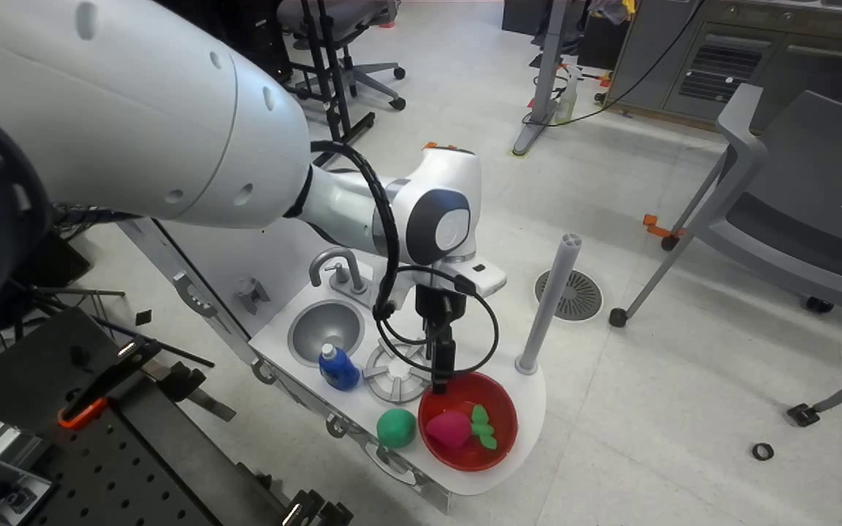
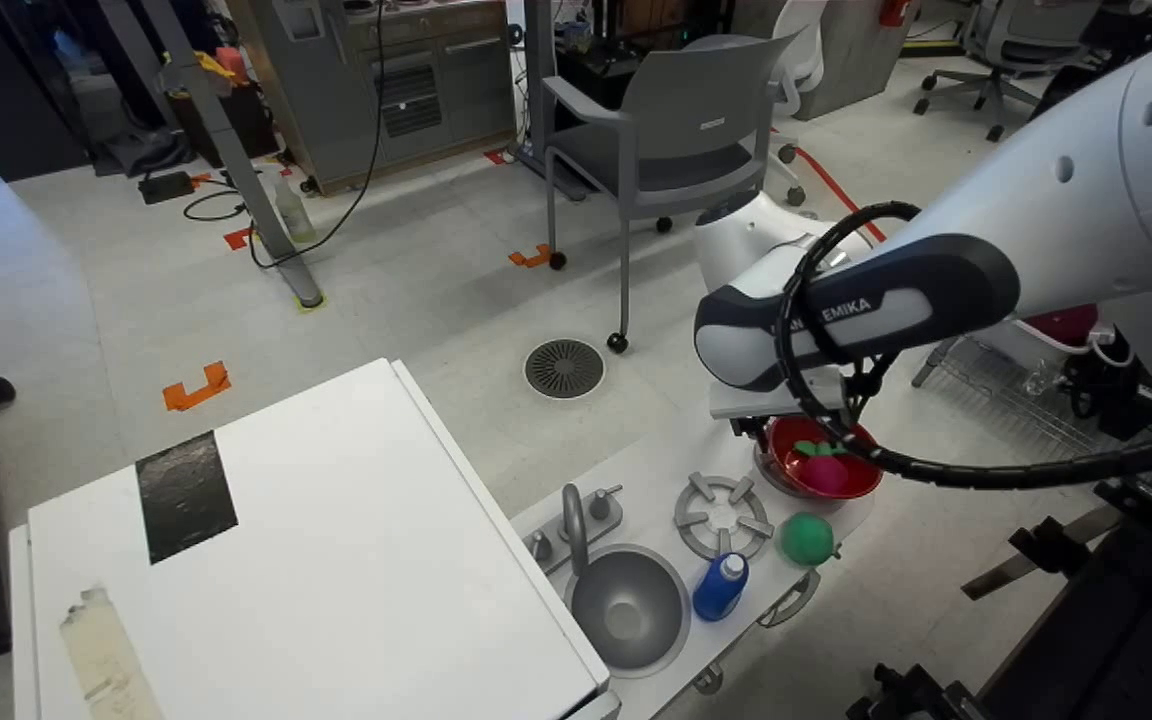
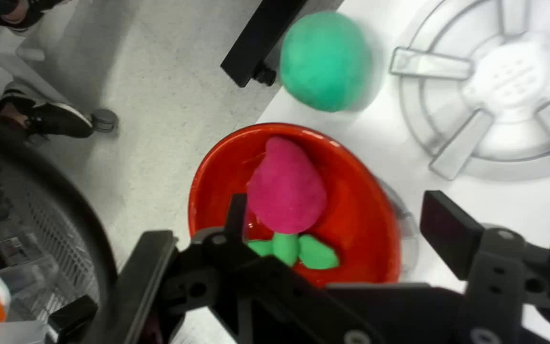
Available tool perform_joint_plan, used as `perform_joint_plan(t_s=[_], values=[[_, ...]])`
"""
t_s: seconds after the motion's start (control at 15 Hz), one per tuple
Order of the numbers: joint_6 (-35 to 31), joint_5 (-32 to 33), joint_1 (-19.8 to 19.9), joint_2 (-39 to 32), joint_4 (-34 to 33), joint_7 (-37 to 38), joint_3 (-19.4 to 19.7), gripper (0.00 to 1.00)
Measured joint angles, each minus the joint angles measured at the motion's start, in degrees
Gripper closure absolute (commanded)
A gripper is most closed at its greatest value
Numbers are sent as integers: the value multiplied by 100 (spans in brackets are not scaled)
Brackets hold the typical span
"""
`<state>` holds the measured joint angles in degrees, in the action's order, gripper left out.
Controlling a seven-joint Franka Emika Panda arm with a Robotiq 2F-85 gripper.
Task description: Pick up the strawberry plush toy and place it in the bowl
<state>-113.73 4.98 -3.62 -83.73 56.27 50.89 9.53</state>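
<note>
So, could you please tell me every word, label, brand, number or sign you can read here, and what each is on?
"EMIKA": on the dark cover of the robot arm; letters before it are partly hidden by the black cable.
White label on the grey armchair: too small to read.
No other text is legible in these views.

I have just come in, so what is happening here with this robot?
A robot arm holds its tool open near the rim of a red bowl, gripping nothing. The strawberry toy lies inside the bowl, so the placing looks done. A green ball sits beside the bowl; a blue bottle is by the sink.
</note>
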Motion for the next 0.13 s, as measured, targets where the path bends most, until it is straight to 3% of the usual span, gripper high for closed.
perform_joint_plan(t_s=[0.13], values=[[1, 0, -13, 79, 19, -4, -37, 0]])
